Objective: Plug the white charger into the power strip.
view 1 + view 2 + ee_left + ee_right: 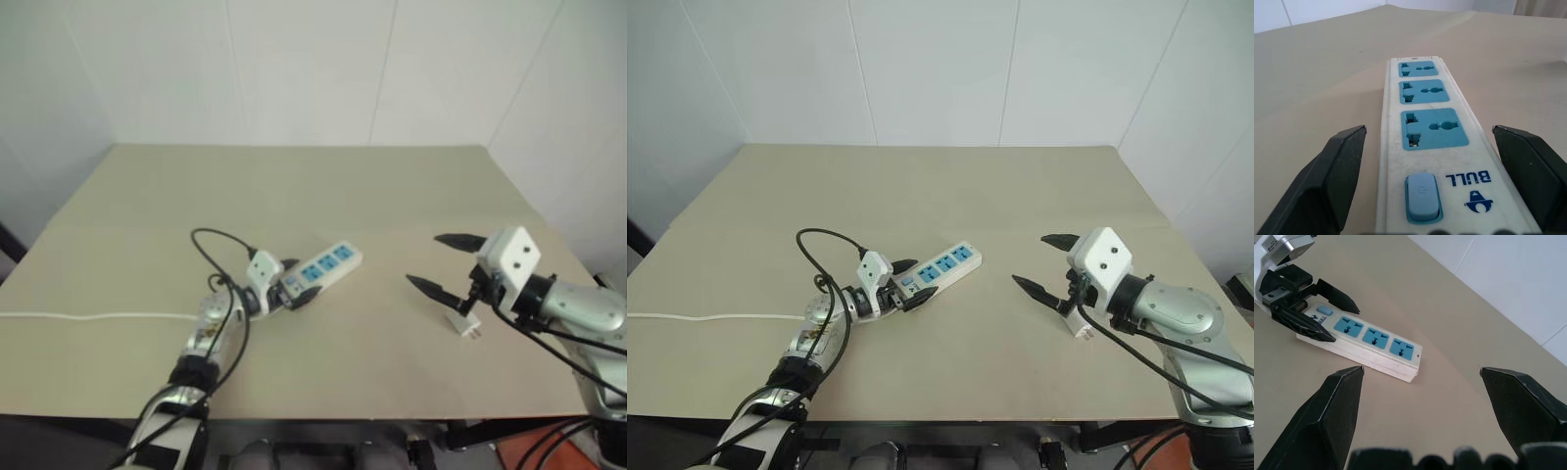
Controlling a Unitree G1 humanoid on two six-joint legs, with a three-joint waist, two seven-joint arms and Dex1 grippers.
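- Risk: the left gripper (906,284) straddles the switch end of the power strip (942,265) with one black finger on each long side. If it closes off-centre, or presses on the blue switch, the strip could pivot on the table (950,186) or be switched.
- Risk: the white charger (1084,329) lies on the table under the right gripper (1038,262), partly hidden by it. A descent from here may knock the charger over or push it away, and its prongs could then face away from the sockets.
- Left gripper: spread wide and empty. In the left wrist view both fingers (1332,171) stand apart from the strip's sides, with no contact visible.
- Right gripper: fully spread and empty, hovering well to the right of the power strip, pointing toward it.
- Power strip: flat on the table, angled, three blue sockets free; its white cord (705,316) trails away from it toward the table's left edge.
- Charger: not yet picked up, well apart from the strip.
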